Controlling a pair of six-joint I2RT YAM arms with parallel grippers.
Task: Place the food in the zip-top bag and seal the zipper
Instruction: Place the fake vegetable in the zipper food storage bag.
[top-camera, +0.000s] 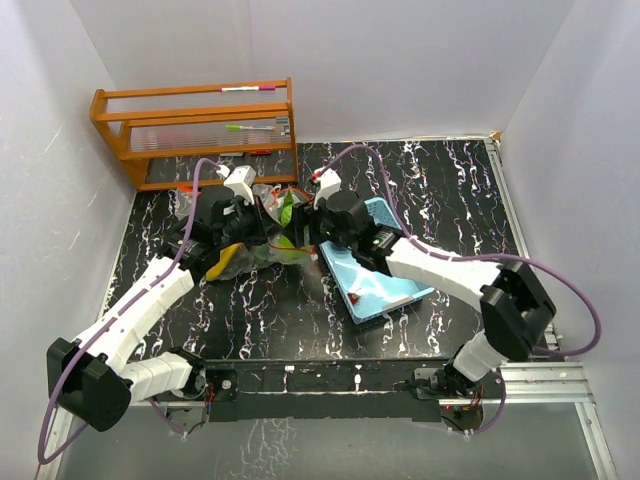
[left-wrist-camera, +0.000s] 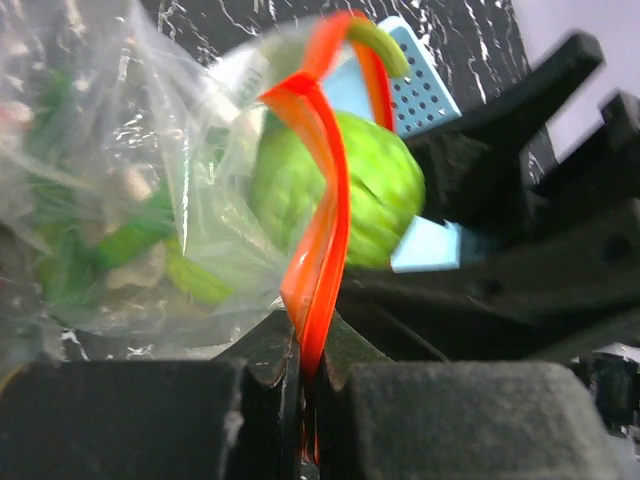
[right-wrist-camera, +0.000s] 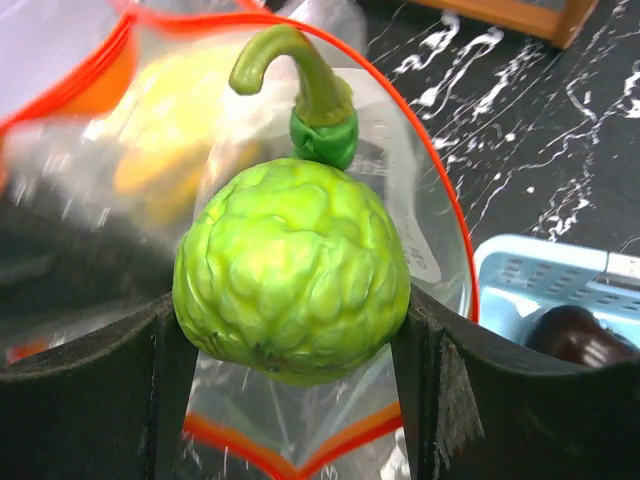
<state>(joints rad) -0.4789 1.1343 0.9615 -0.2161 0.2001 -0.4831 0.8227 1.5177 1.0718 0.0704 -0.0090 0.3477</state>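
Left gripper (left-wrist-camera: 303, 368): clamped on zipper (left-wrist-camera: 325, 250), red-orange strip pinched between pads and rising from them; right gripper (right-wrist-camera: 295, 340): clenched on lime-green ball (right-wrist-camera: 290, 270), bumpy, curved green stem behind it, held at bag mouth and framed by zipper loop; zip-top bag (left-wrist-camera: 150, 150): crinkly clear, mid-table between both grippers, mouth gaping, green pieces (left-wrist-camera: 130, 245) inside; blue basket (right-wrist-camera: 560, 280): just right of bag, dark purple ball (right-wrist-camera: 575, 330) in it; table (top-camera: 450, 200): black marbled; wooden rack (top-camera: 195, 125): far left corner.

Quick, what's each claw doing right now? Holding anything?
The left claw is closed, pinching the red-orange zipper strip of the clear bag.
The right claw is closed on a bumpy green fruit.
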